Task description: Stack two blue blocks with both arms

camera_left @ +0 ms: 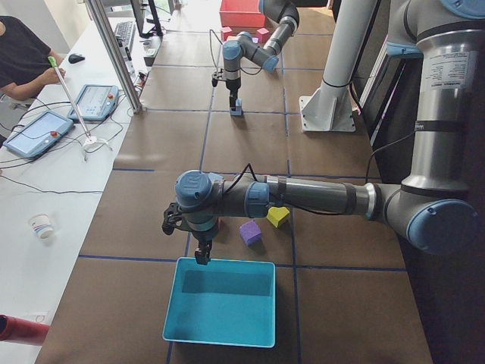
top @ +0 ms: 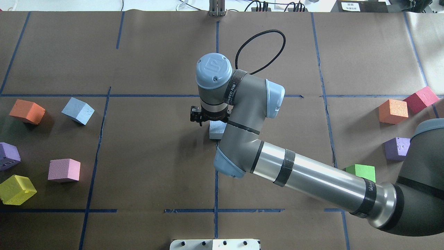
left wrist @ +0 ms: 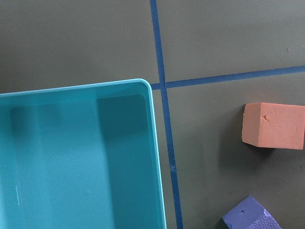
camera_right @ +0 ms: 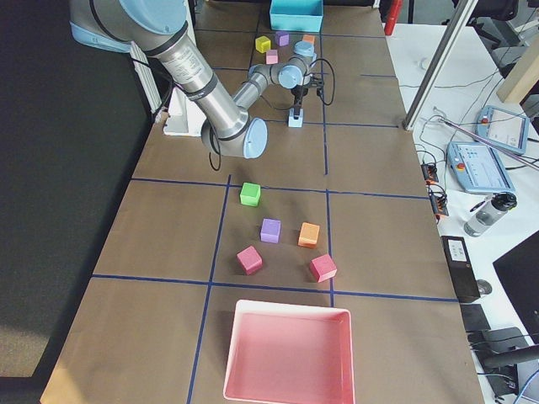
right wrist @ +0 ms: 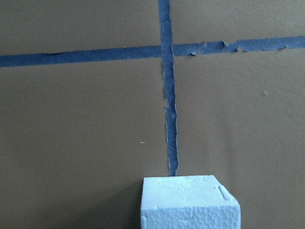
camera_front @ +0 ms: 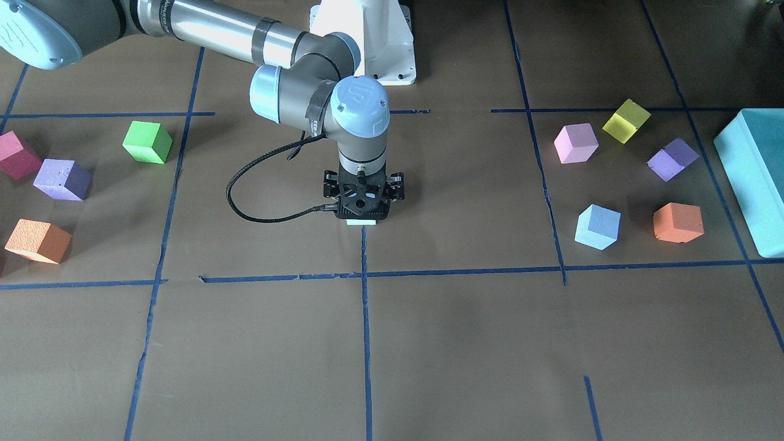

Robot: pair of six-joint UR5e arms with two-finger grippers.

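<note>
Brown paper with blue tape lines covers the table point(top: 156, 156). The left gripper point(camera_left: 201, 256) hangs over the teal box point(camera_left: 220, 303), with one blue block point(top: 78, 110) near it. In the middle, the right gripper point(camera_front: 361, 211) points down right over the other blue block point(camera_front: 361, 222). I cannot tell how open either gripper is.

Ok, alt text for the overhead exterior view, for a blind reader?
The right arm reaches from the lower right to the centre of the table, its end effector pointing down over a light blue block. A second blue block sits at far left among other coloured cubes; more cubes lie at right.
</note>
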